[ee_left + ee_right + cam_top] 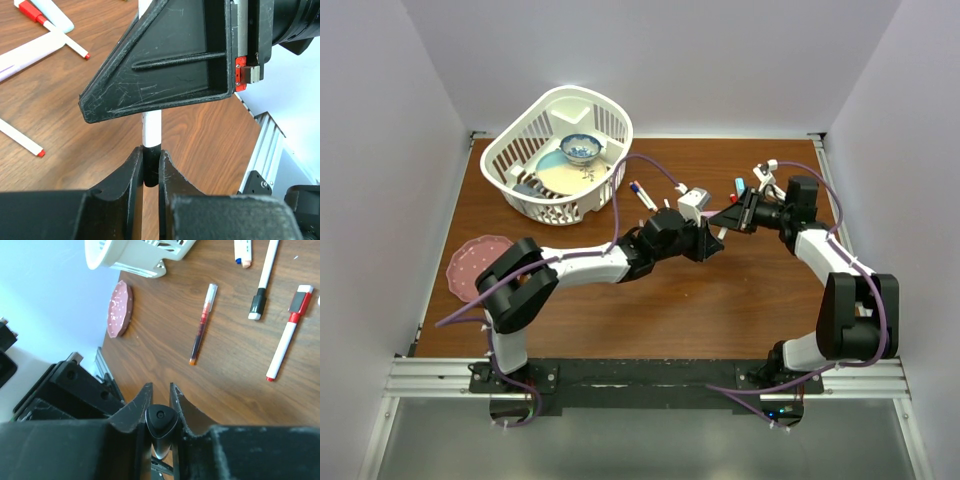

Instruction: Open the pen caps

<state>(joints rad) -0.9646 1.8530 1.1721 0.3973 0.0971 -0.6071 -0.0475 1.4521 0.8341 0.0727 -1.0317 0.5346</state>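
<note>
A white pen [151, 129] hangs over the table between my two grippers. My left gripper [151, 152] is shut on its black pen cap [151, 167]. In the right wrist view, my right gripper [161, 387] is shut round the pen's other end, a black three-sided butt [161, 420] seen end-on. From above, the left gripper [713, 243] and right gripper [728, 222] meet nose to nose right of the table's middle. The right gripper's finger [165, 65] hides most of the barrel.
Loose pens lie on the wood: a thin red one [201, 325], a black-capped one [262, 280], a red-capped one [289, 335], and more [70, 45] to the far left of the left gripper. A white basket [535, 195] holding a bowl [581, 148] stands at back left. A pink plate [478, 265] sits at the left edge.
</note>
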